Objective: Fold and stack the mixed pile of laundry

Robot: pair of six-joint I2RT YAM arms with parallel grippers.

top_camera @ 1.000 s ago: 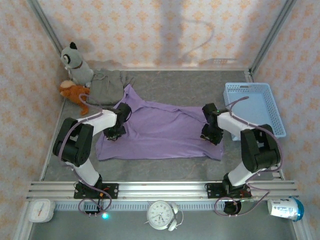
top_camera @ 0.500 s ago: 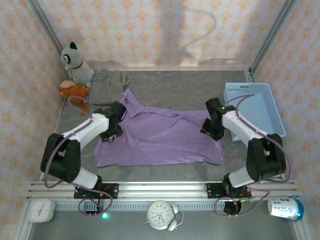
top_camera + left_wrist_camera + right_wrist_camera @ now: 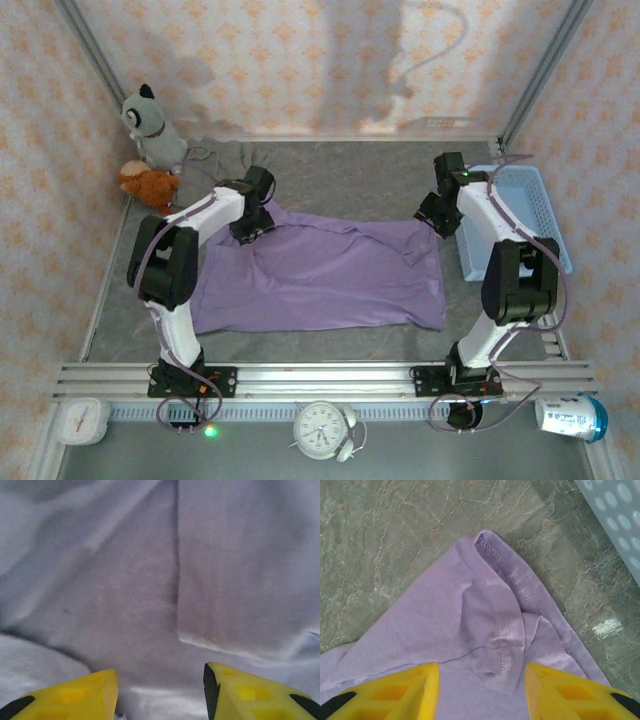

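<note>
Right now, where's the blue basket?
In the top view, the basket sits at the table's right edge, just right of the purple garment, partly behind the right arm.

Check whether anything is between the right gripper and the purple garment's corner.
Nothing visible. The right gripper hangs open directly over a folded corner of the lavender garment, and the blue basket sits off to one side.

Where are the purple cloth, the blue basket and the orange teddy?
purple cloth (image 3: pixel 330 280), top view, its flat middle.
blue basket (image 3: pixel 540 205), top view, its bare floor.
orange teddy (image 3: pixel 145 183), top view, its body.
</note>
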